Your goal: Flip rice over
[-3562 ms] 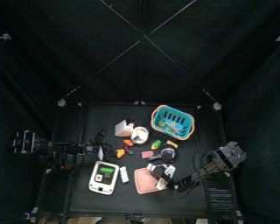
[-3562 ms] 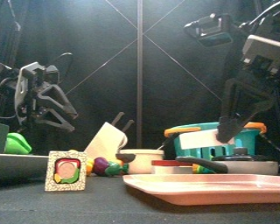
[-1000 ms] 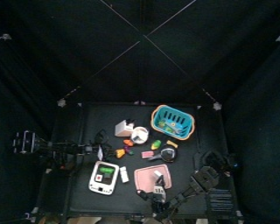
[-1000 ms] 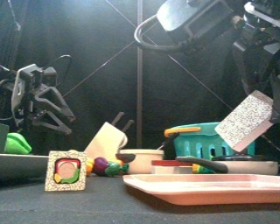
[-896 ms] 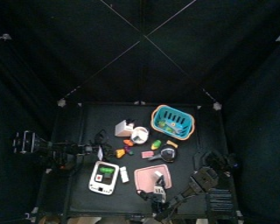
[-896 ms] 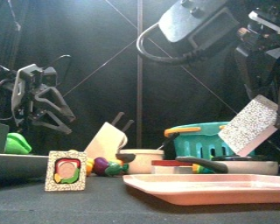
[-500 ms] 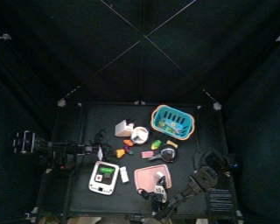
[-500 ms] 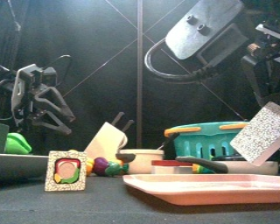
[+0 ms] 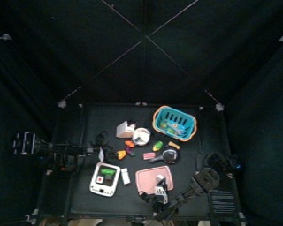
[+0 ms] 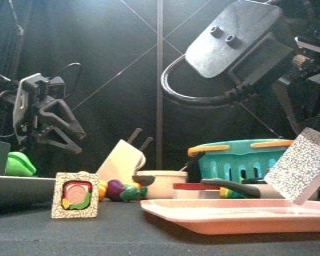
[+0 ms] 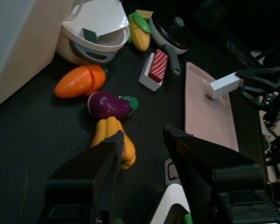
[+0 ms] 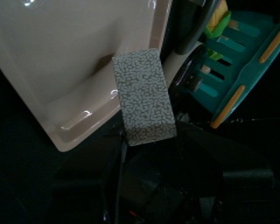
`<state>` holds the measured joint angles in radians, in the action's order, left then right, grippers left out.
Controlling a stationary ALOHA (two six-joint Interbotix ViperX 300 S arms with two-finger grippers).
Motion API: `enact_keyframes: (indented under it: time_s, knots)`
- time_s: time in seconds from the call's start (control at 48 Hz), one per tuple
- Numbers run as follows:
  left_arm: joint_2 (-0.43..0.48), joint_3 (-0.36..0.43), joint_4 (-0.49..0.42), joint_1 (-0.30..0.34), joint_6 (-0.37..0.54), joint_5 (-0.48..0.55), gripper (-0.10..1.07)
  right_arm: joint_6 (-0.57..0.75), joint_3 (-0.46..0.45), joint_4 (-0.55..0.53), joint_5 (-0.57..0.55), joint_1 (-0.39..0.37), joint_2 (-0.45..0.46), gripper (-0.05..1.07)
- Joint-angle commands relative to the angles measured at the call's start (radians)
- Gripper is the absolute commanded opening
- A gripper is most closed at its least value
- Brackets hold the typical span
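Front view: the rice (image 10: 303,166), a speckled slab, stands tilted with its low corner down by the pink tray (image 10: 216,213); whether they touch is unclear.
Right jaws (image 12: 152,153): clamped on the rice, which sticks out ahead of them over the tray.
Left jaws (image 11: 143,144): apart, empty, clear of the worktop (image 11: 38,131).
Ahead of left jaws: a purple vegetable (image 11: 111,105), well away from the rice.

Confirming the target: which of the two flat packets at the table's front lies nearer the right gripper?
The salmon-pink packet; the white-and-green packet lies farther left.
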<state>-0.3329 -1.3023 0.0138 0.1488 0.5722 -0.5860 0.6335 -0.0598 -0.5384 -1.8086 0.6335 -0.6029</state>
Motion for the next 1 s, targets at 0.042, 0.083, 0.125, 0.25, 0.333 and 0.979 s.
enact_keyframes:
  time_s: [0.042, 0.083, 0.125, 0.25, 0.333, 0.979]
  knots:
    - [-0.003, 0.009, 0.0, -0.002, -0.002, -0.003, 0.81, -0.006, -0.029, 0.0, -0.011, -0.017, 0.037, 0.69]
    - [-0.003, 0.009, 0.002, -0.003, -0.003, -0.003, 0.81, -0.008, -0.032, -0.002, -0.015, -0.018, 0.04, 0.69]
    - [-0.003, 0.009, 0.002, -0.003, -0.003, -0.003, 0.81, -0.009, -0.032, -0.002, -0.017, -0.02, 0.04, 0.69]
    - [-0.003, 0.008, 0.0, -0.003, -0.003, -0.003, 0.81, -0.008, -0.032, 0.002, -0.015, -0.02, 0.041, 0.69]
    - [-0.003, 0.006, 0.0, -0.003, -0.003, -0.003, 0.81, -0.009, -0.035, 0.002, -0.014, -0.02, 0.041, 0.71]
    - [-0.003, 0.005, 0.002, -0.003, -0.003, -0.003, 0.81, -0.006, -0.072, -0.049, 0.005, -0.021, 0.058, 0.93]
